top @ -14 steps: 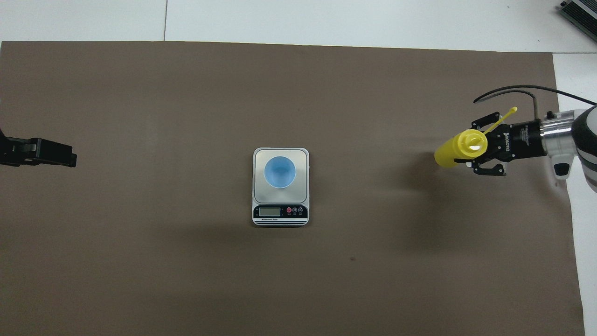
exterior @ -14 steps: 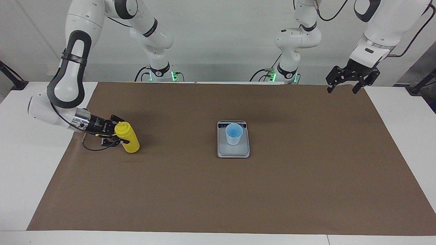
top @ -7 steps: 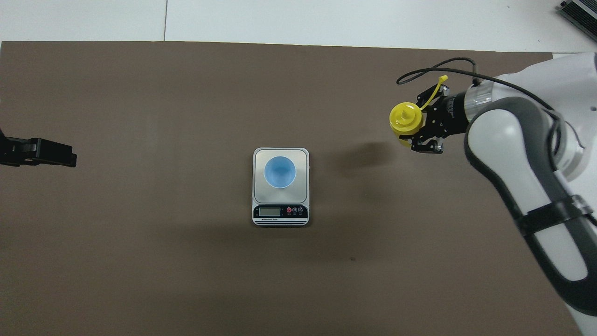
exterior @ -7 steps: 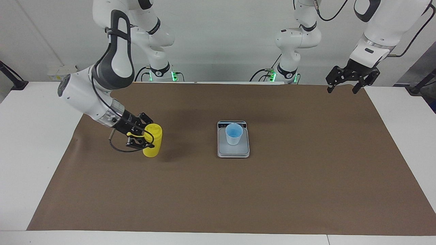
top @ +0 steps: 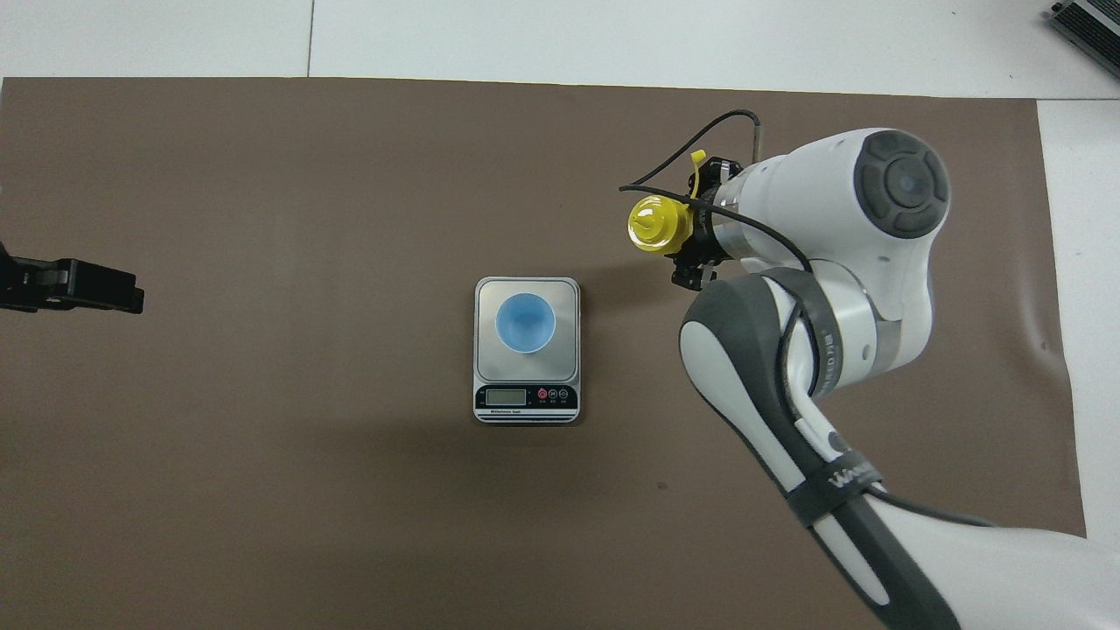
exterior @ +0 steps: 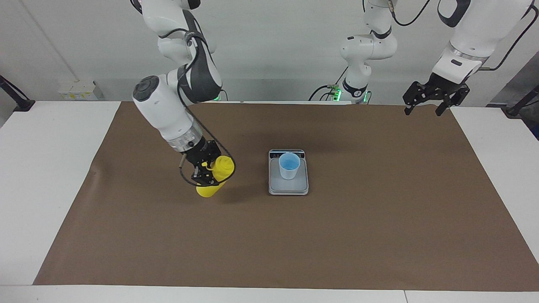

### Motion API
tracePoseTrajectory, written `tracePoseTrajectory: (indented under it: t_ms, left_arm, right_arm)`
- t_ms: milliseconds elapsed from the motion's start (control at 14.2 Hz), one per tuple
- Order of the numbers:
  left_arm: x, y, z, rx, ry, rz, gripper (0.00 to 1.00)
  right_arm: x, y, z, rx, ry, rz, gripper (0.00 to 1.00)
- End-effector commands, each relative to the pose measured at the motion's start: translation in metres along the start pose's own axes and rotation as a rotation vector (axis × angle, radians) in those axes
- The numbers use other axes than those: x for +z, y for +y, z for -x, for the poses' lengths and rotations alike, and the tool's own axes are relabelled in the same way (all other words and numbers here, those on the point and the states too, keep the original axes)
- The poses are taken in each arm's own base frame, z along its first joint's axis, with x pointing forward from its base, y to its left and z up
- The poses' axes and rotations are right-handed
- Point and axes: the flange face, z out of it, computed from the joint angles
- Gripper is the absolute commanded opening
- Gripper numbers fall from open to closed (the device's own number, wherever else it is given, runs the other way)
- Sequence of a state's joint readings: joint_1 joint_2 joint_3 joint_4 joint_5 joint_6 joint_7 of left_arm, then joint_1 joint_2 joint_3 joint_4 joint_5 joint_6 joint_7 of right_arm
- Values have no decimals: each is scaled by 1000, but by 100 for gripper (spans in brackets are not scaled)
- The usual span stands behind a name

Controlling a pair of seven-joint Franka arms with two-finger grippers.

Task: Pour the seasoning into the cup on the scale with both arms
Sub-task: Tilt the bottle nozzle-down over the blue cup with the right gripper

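Bottle (exterior: 212, 179), clamped in the right tool (exterior: 206, 171), is held tilted, nozzle toward the cup (exterior: 289, 166) on the scale (exterior: 288, 187); the left tool (exterior: 429, 100) waits, fingers apart.

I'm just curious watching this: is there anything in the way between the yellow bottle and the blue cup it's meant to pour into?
Nothing visible. The right gripper holds the yellow bottle over bare brown mat beside the scale; the blue cup stands on it.

The right gripper (exterior: 208, 172) and its own links cover much of the seasoning bottle (exterior: 215, 179), so the meeting of jaws and bottle stays unseen. Overhead, the left gripper (top: 74, 287) is cut off at the frame edge.
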State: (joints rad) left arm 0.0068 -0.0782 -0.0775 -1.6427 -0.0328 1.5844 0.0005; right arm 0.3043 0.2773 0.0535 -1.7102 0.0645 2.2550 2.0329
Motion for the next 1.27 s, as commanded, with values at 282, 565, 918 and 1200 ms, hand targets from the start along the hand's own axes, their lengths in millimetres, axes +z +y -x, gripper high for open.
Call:
tracePoseTrajectory:
  t_ms: [282, 565, 918, 1200]
  left_arm:
    - [-1, -4, 5, -1, -7, 13, 100]
    - [-1, -4, 5, -1, -7, 13, 100]
    - [-1, -4, 5, -1, -7, 13, 100]
    - [-1, -4, 6, -1, -9, 13, 100]
  right_arm:
    - [17, 43, 65, -263, 231, -133, 0]
    - [24, 60, 80, -448, 364, -206, 0]
    - [18, 71, 93, -577, 470, -275, 0]
    - [17, 91, 111, -632, 527, -277, 0]
